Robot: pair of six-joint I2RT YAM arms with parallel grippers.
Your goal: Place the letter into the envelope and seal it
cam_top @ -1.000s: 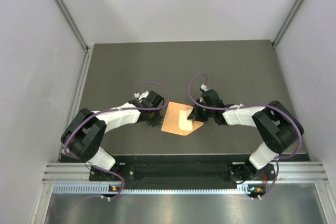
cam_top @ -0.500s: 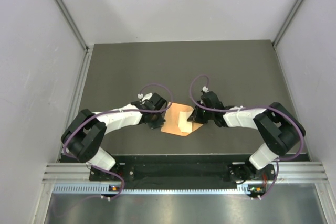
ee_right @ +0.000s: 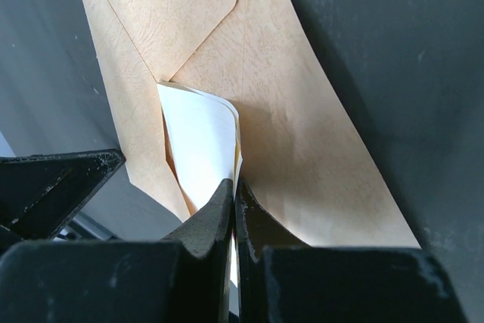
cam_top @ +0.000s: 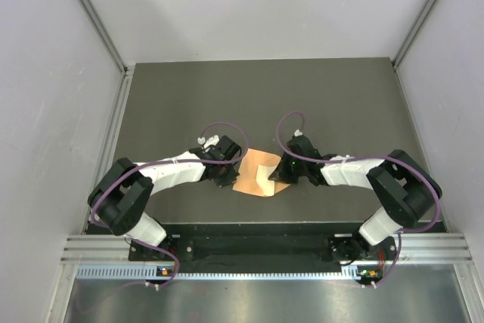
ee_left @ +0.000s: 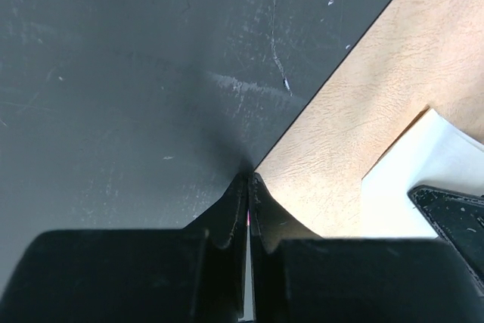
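Pale grey walls [cam_top: 249, 5] close in on three sides of a dark grey table [cam_top: 189, 88], its surface lightly scratched. Both arms bend inward toward the middle of it.

Between the two grippers lies the envelope [cam_top: 248, 179], orange and flat on the table, its seamed side up. It is just ahead of each gripper, one at either end.

The letter [ee_right: 198, 138] is a pale sheet, curled upward along one side. Its far end sits in the envelope's opening, directly ahead of the right gripper's tips, and its near end runs back between them.

The right gripper [cam_top: 281, 174] is clamped on that near end of the letter; in the wrist view its black fingers [ee_right: 208, 221] pinch together with the paper caught in the seam between them.

The left gripper [ee_left: 248, 183] has its fingers [ee_left: 227, 209] pressed together, only a hairline gap showing. Their tips meet the table right at the envelope's edge, with the envelope spreading ahead and to the right of them. Whether any paper is caught between them cannot be told.
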